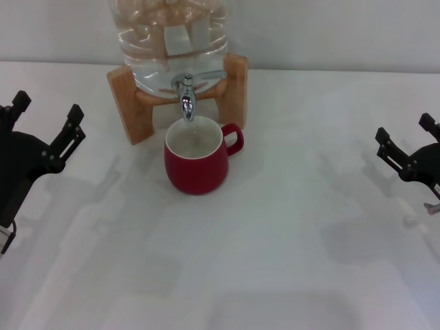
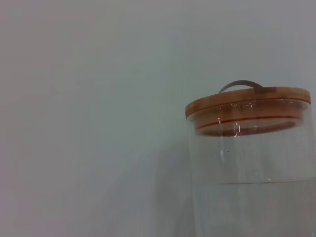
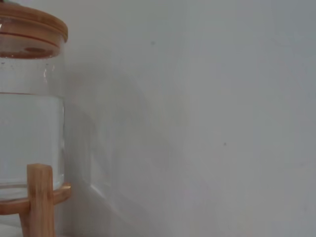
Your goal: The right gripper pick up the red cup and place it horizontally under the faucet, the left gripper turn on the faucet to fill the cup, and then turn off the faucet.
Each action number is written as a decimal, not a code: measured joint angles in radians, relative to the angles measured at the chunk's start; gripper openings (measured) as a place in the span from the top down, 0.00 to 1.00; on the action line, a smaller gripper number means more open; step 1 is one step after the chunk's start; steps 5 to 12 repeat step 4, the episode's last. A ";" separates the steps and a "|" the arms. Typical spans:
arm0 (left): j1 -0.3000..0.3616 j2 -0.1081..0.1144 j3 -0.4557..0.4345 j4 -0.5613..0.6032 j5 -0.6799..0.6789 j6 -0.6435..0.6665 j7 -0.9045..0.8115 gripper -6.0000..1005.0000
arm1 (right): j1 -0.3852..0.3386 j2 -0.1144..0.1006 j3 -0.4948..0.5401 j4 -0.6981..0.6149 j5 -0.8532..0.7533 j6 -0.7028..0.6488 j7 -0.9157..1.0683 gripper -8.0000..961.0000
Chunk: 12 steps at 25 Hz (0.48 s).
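The red cup (image 1: 196, 162) stands upright on the white table, its cream inside showing and its handle pointing right. Its mouth sits directly below the spout of the chrome faucet (image 1: 186, 96), whose lever points right. The faucet is set in a clear water jug (image 1: 168, 34) on a wooden stand (image 1: 122, 103). My left gripper (image 1: 48, 106) hangs at the far left, open and holding nothing, well away from the faucet. At the far right edge my right gripper (image 1: 405, 128) is open too, apart from the cup.
The left wrist view shows the jug's upper part with its wooden lid (image 2: 247, 106) against a plain wall. The right wrist view shows the jug (image 3: 29, 123) and a leg of the stand (image 3: 39, 197). A white table (image 1: 275, 261) spreads in front of the cup.
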 joint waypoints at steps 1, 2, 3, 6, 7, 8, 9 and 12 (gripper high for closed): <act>0.000 0.000 0.000 0.000 0.000 0.000 0.000 0.13 | 0.000 0.000 0.000 0.000 0.000 0.000 0.000 0.11; 0.000 0.000 0.000 0.000 0.000 0.000 0.000 0.13 | 0.000 0.000 0.000 0.001 0.000 0.000 -0.001 0.11; 0.000 0.001 0.000 0.000 0.000 0.000 0.000 0.13 | 0.000 0.000 0.000 0.002 -0.002 0.000 -0.001 0.11; 0.000 0.001 0.000 0.000 0.000 0.000 0.000 0.13 | 0.000 0.000 0.000 0.002 -0.003 0.001 -0.001 0.11; 0.000 0.001 0.000 0.000 0.000 0.000 0.000 0.13 | 0.000 0.000 0.000 0.002 -0.003 0.001 -0.001 0.11; 0.000 0.001 0.000 0.000 0.000 0.000 0.000 0.13 | 0.000 0.000 0.000 0.002 -0.003 0.001 -0.001 0.11; 0.000 0.001 0.000 0.000 0.000 0.000 0.000 0.13 | 0.000 0.000 0.000 0.002 -0.003 0.001 -0.001 0.11; 0.000 0.001 0.000 0.000 0.000 0.000 0.000 0.13 | 0.000 0.000 0.000 0.002 -0.003 0.001 -0.001 0.11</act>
